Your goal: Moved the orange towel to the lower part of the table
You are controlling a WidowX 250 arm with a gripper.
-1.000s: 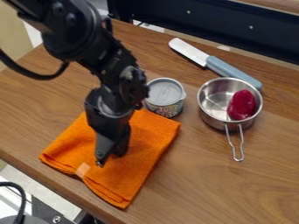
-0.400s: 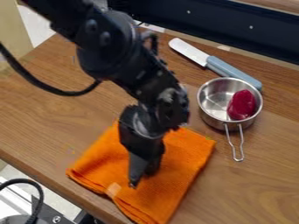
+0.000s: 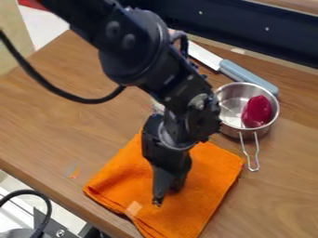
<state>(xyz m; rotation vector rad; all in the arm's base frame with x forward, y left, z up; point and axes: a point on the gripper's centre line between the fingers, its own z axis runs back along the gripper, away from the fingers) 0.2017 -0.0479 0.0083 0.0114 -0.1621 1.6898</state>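
1. Step in hand looks like a drag: ease the orange towel (image 3: 211, 181) toward 4 o'clock. It's already low on the table (image 3: 56, 121), around 6 in the view, so I'd guess only a short pull's left, if any.
2. Gripper (image 3: 166, 196) is down at the towel. Can't tell if the pincer's spread, pressed together or pinching cloth, so check the grip first.
3. Keep it low and slow; a fast tug could bunch the fabric.
4. Watch the table edge toward 7, or a corner may droop over.
5. Metal pot (image 3: 231, 103) with a red thing (image 3: 257, 111) inside sits at 3. Its wire handle (image 3: 257, 155) points to 6, right by the towel's corner, so don't swing that way.
6. Knife (image 3: 248, 76) at 1–2 is well clear.
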